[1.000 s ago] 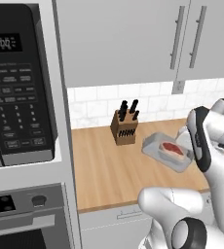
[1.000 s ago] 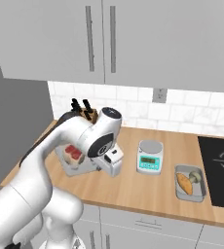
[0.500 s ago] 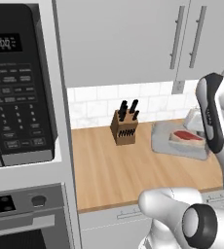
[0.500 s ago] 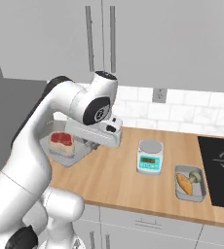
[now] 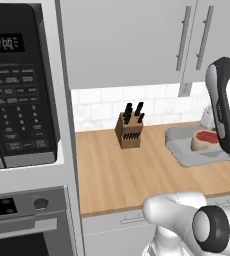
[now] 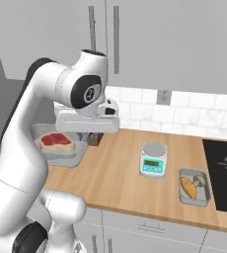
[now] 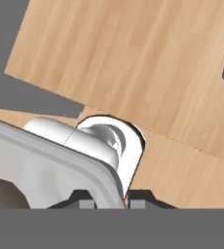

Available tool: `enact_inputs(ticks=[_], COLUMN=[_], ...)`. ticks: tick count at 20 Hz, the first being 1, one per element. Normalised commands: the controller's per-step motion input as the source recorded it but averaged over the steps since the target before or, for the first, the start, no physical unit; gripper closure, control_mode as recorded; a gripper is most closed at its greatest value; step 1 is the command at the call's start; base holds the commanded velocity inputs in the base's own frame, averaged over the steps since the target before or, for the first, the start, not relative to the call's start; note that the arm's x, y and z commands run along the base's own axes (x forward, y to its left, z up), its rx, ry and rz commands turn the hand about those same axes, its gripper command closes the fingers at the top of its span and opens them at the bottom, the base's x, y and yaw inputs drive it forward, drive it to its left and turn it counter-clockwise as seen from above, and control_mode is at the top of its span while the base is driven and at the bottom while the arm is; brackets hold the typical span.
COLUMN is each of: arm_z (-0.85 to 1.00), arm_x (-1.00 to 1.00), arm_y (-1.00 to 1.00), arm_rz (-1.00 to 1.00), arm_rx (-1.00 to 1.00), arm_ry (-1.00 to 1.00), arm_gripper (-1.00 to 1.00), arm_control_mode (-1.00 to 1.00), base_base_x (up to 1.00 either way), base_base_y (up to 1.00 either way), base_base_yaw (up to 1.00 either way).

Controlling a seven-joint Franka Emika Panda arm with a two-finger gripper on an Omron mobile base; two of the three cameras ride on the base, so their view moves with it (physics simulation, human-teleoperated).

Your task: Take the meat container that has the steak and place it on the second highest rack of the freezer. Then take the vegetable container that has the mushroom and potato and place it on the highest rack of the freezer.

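Grey meat container (image 6: 58, 148) hangs lifted above the counter's (image 6: 120, 173) left end, its rim pinched between the closed-in fingertips of the gripper (image 7: 111, 197). Its steak (image 6: 56, 141) lies long-axis along the tray. Farther right, the vegetable container (image 6: 193, 187) sits near the front edge beside the cooktop (image 6: 224, 168), the potato (image 6: 188, 186) pointing front to back.

Wood counter (image 5: 122, 172) — white tile, grey cabinets (image 6: 174, 39)

The wooden counter (image 6: 120, 185) carries a knife block (image 5: 129, 131), a scale (image 6: 153, 160) and the vegetable container (image 6: 193, 186).
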Motion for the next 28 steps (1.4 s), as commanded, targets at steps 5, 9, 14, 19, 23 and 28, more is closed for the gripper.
enact_inputs(ticks=[5,9,14,19,23,28], arm_z=[0.0,0.0,0.0,0.0,0.0,0.0], arm_x=[0.0,0.0,0.0,0.0,0.0,0.0], arm_y=[0.0,0.0,0.0,0.0,0.0,0.0], arm_rz=[0.0,0.0,0.0,0.0,0.0,0.0], arm_rx=[0.0,0.0,0.0,0.0,0.0,0.0], arm_ry=[0.0,0.0,0.0,0.0,0.0,0.0], arm_gripper=[1.0,1.0,1.0,1.0,1.0,1.0], arm_control_mode=[1.0,1.0,1.0,1.0,1.0,1.0], base_base_x=[-0.09,-0.7,-0.6,-0.07,-0.05,-0.14], base_base_y=[0.0,0.09,0.03,0.05,0.27,0.3], base_base_yaw=[0.0,0.0,0.05,0.54,0.74,0.73])
